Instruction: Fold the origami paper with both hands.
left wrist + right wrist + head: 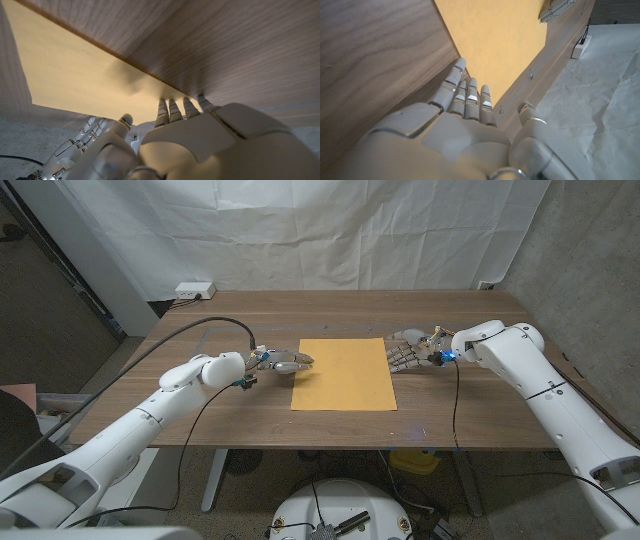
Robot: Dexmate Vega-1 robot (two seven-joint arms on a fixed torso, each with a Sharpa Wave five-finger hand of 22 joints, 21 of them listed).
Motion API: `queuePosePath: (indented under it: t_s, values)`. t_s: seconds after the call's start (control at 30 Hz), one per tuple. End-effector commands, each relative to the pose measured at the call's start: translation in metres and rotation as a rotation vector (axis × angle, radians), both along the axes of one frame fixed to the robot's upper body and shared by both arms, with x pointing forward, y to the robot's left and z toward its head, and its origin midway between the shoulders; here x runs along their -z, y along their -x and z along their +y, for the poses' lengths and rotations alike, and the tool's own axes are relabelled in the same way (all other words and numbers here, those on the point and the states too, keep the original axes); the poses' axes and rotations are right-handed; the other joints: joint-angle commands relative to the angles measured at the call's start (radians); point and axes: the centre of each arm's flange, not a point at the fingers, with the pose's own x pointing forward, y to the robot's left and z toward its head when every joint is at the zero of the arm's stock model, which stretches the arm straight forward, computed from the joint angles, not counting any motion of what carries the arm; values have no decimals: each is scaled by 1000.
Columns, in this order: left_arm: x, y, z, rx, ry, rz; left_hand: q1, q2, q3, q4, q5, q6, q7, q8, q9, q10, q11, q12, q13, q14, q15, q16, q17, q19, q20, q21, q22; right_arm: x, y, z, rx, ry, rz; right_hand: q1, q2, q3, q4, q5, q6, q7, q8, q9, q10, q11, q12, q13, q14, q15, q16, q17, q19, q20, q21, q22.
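A yellow-tan sheet of origami paper [343, 372] lies unfolded on the wooden table [330, 315], near its middle. My left hand [282, 362] is at the paper's left edge, its fingertips [176, 107] reaching onto the sheet [75, 75], and it holds nothing. My right hand [408, 351] is at the right edge, fingers [469, 97] stretched out and hovering over the border of the paper [495, 35]. The left hand's fingers [559, 10] also appear across the sheet in the right wrist view.
A white power strip [195, 290] sits at the table's far left corner. A white cloth backdrop [330, 230] hangs behind the table. Black cables [215, 323] run along both arms.
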Motion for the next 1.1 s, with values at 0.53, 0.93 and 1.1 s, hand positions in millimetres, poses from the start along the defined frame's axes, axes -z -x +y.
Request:
queuePosePath:
  t_s: [0.53, 0.93, 1.1]
  values:
    - [-1, -3, 0, 1, -4, -5, -4, 92, -8, 0, 10, 5, 0, -2, 3, 3, 0, -2, 5, -1, -3, -4, 4, -3, -2, -2, 5, 4, -14, 7, -216, -180, 62, 57, 35, 84, 4, 14, 13, 62, 6, 2, 91, -8, 26, 2, 177, 9, 30, -2, 172, 8, 26, 6]
    - [-1, -5, 0, -1, -2, 2, -4, 94, -12, 1, 11, 4, 1, -3, 3, 2, 0, -3, 5, -2, -2, -4, 4, -3, -3, -3, 5, 21, -26, 6, -312, -516, 36, 156, 36, 155, -30, 15, -82, 17, -10, 4, 60, -46, 12, 6, 218, -37, 37, 10, 214, -37, 28, 10]
    - [-2, -7, 0, -3, -2, 0, -4, 95, -13, 1, 12, 3, 1, -3, 3, 3, 0, -3, 5, -2, -2, -4, 4, -3, -3, -3, 5, 27, -29, 7, -365, -661, 72, 166, 36, 159, -33, 15, -83, 18, -6, 4, 57, -53, 11, 6, 220, -52, 37, 12, 218, -47, 28, 10]
